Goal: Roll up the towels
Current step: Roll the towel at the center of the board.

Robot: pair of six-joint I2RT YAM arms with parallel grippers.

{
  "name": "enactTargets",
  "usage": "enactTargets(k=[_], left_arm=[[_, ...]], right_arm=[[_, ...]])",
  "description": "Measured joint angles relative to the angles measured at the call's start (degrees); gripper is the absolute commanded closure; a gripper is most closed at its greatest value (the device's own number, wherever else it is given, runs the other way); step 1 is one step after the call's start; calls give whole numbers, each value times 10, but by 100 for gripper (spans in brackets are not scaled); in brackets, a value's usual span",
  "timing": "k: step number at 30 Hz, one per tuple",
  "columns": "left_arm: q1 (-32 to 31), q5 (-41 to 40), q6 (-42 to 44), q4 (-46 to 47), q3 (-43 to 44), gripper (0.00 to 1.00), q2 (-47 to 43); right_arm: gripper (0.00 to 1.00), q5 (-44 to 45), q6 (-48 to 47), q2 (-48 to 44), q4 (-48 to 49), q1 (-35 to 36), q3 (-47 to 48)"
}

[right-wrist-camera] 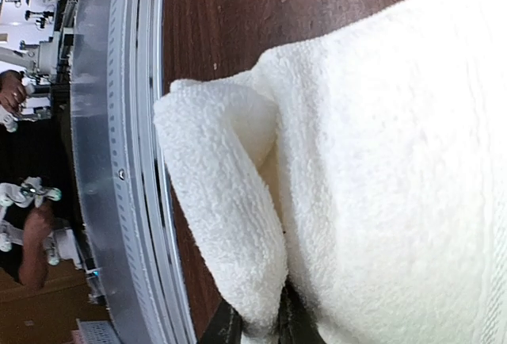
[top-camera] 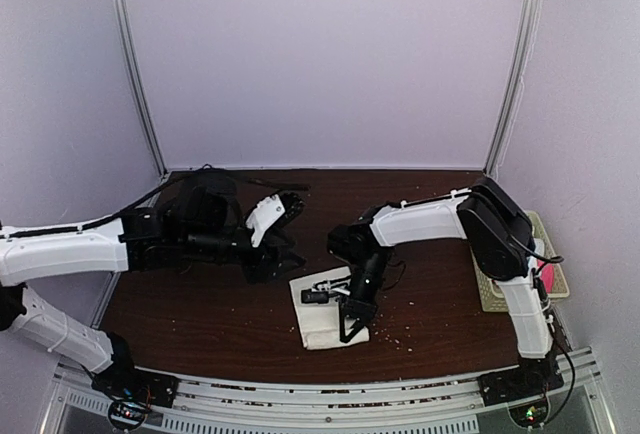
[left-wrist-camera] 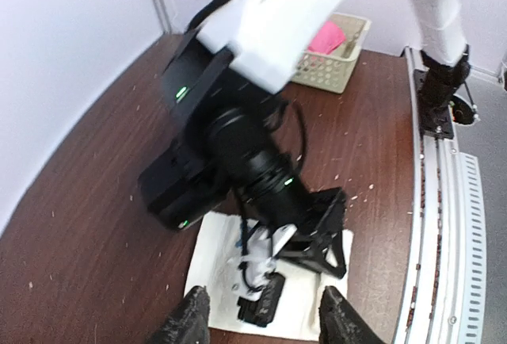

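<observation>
The cream towel (top-camera: 318,326) lies folded flat on the brown table near the front middle; it also shows in the left wrist view (left-wrist-camera: 212,258). My right gripper (top-camera: 350,326) points down onto its right edge and is shut on a raised fold of the towel (right-wrist-camera: 238,225), with the dark fingertips (right-wrist-camera: 226,330) pinching it. My left gripper (top-camera: 287,226) hovers open and empty to the upper left of the towel, its fingertips (left-wrist-camera: 190,322) spread wide. The pink towel (top-camera: 547,274) lies in a basket at the right, also seen in the left wrist view (left-wrist-camera: 325,38).
A cream woven basket (top-camera: 497,294) sits at the table's right edge, beside the right arm's base; it shows in the left wrist view (left-wrist-camera: 339,73). Small crumbs dot the tabletop. The metal rail (top-camera: 330,404) runs along the front edge. Walls enclose the back and sides.
</observation>
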Motion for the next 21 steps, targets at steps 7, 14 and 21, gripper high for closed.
enactTargets(k=[7,14,21], left_arm=[[-108,-52,90,0,20,54,40],[-166,-105,124,-55,54,52,226],[-168,-125,131,-73,56,55,299]], right_arm=[[85,-35,32,61,-81,-10,70],[84,-43,50,72,-95,-12,81],[84,-44,52,72,-95,-12,80]])
